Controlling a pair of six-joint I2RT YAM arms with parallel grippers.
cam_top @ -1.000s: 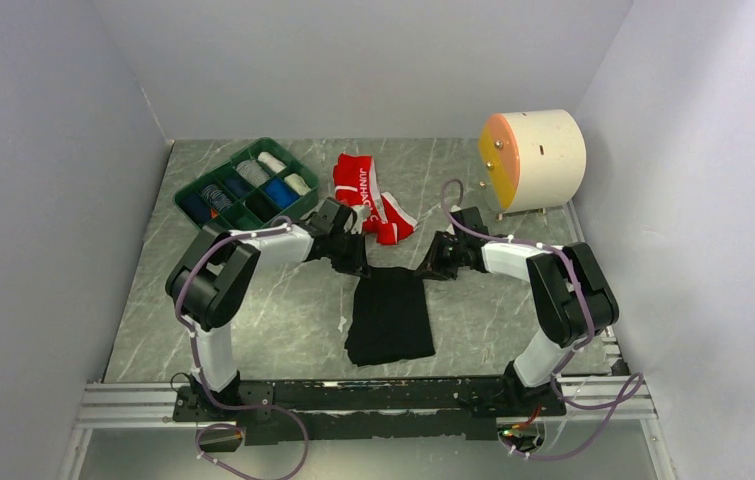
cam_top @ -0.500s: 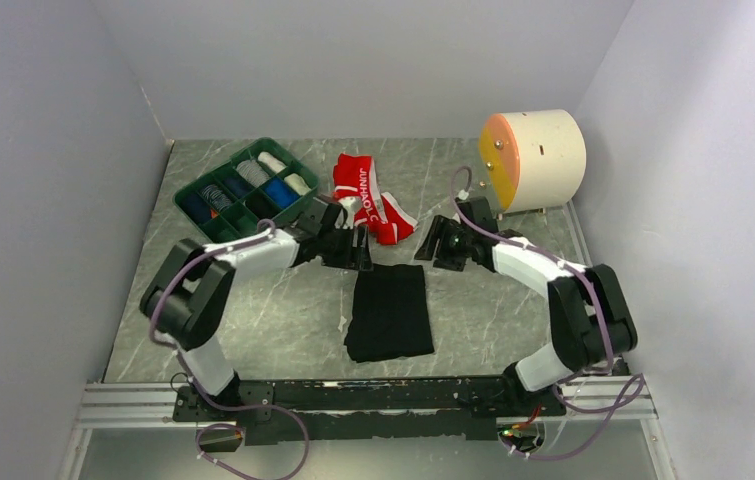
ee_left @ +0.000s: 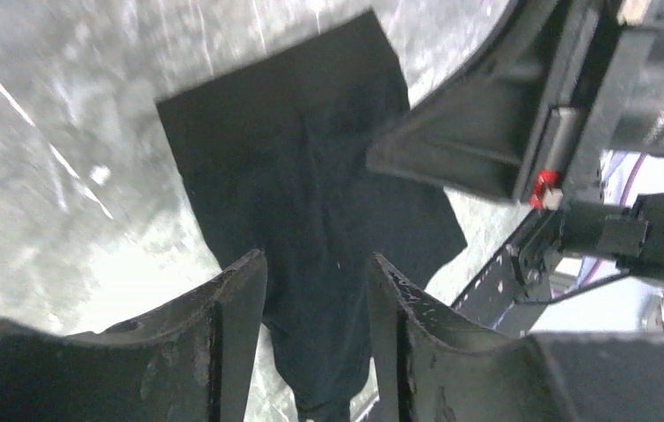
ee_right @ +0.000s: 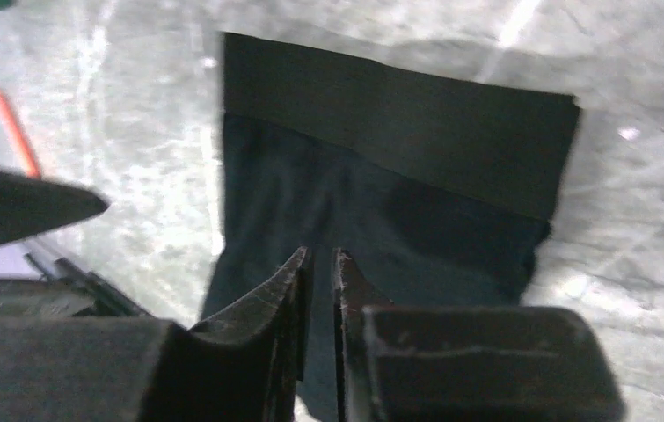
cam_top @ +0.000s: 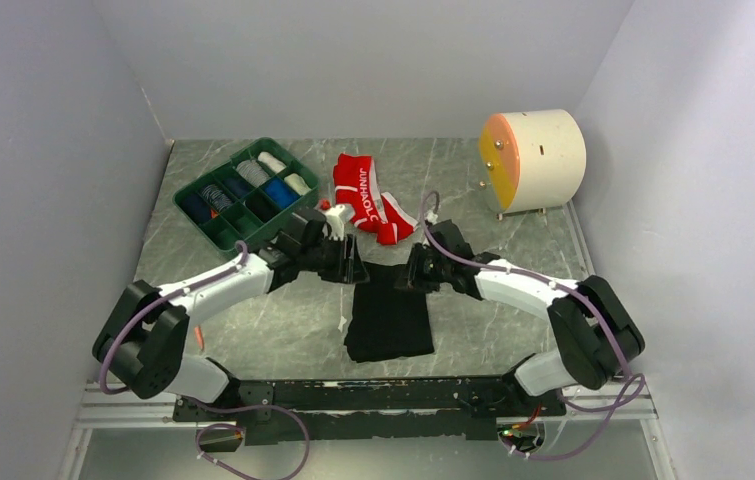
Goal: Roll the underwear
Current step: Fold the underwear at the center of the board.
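The black underwear (cam_top: 390, 315) lies flat and folded into a narrow rectangle in the middle of the table. It also shows in the left wrist view (ee_left: 310, 176) and the right wrist view (ee_right: 398, 132). My left gripper (cam_top: 355, 268) (ee_left: 317, 259) hovers at its far left corner, jaws apart, nothing between them. My right gripper (cam_top: 412, 272) (ee_right: 319, 252) is at its far right corner, jaws almost together, with the cloth below them. The red underwear (cam_top: 363, 190) with white lettering lies crumpled beyond both grippers.
A green divided tray (cam_top: 221, 168) holding rolled cloths stands at the back left. A cream drum with an orange face (cam_top: 533, 158) stands at the back right. Grey walls close in three sides. A metal rail (cam_top: 353, 395) runs along the near edge.
Both grippers drew back from the black underwear's far edge, then came in over its far corners. The left arm's elbow swung out to the left. The cloth has not moved.
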